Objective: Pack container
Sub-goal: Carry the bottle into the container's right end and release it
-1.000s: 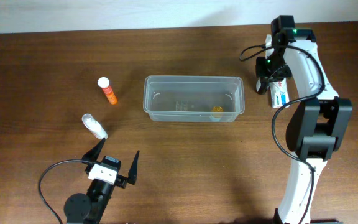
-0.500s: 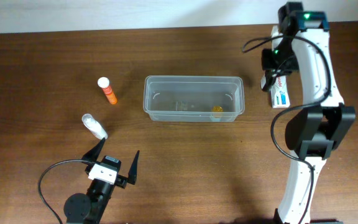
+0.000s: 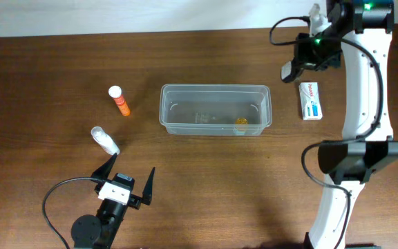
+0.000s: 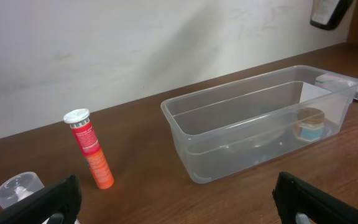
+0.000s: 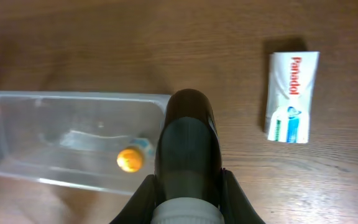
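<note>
Just off the right end of the clear, rounded-corner rectangular plastic tub (image 3: 213, 86), which lies with its long axis left to right, your right claw (image 3: 296, 65) hangs clamped around a dark glossy bottle (image 5: 188, 143), so the tub sits leftward and below, nearest this arm.

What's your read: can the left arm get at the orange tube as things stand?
Probably yes. The orange tube lies in the open, left of the container, with nothing over it. The left gripper is open; only the clear bottle lies near the path, off to one side.
</note>
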